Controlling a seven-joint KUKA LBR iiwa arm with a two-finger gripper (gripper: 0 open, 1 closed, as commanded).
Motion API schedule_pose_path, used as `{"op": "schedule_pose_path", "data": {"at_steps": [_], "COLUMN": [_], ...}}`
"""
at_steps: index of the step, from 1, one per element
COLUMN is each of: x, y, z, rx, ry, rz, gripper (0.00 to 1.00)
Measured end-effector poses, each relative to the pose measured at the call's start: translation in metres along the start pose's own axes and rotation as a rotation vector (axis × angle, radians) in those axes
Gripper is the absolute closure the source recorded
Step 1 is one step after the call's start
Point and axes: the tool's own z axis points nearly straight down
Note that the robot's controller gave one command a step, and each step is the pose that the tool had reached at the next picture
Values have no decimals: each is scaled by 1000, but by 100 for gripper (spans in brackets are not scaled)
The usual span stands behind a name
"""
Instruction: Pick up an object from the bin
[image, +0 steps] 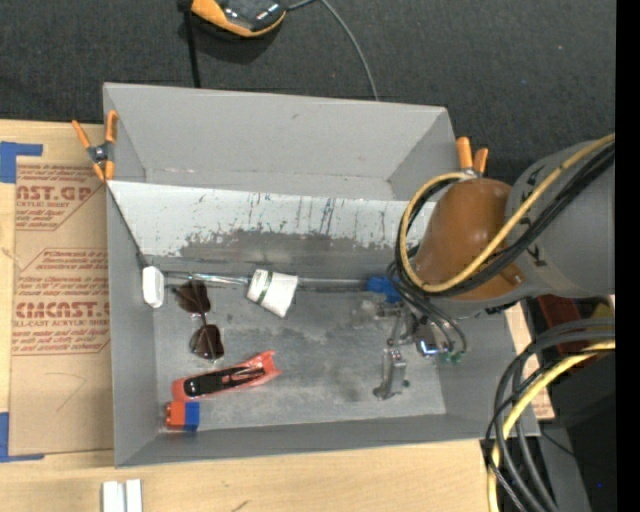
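Nearest the camera, a small blue-and-orange block (183, 414) lies in the left corner of the grey metal bin (280, 130), touching a red-and-black hand tool (228, 377). To the right, the gripper (392, 380) hangs low over bare floor, well apart from both; whether it is open or closed cannot be told. Farther back lie brown-lensed sunglasses (203, 325), a white cup (273, 291) on its side, and a small blue object (377, 285) beside the wrist. The tool looks stiff and light, probably easiest to grip across its narrow middle. The sunglasses seem fragile, with slippery lenses. The floor is scuffed, hard metal. Dark flooring lies beyond.
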Motion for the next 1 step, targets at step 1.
{"op": "schedule_pose_path", "data": {"at_steps": [1], "x": [-6], "y": [-21], "z": [-1], "rx": [3], "ry": [-2], "rz": [32], "gripper": [0]}}
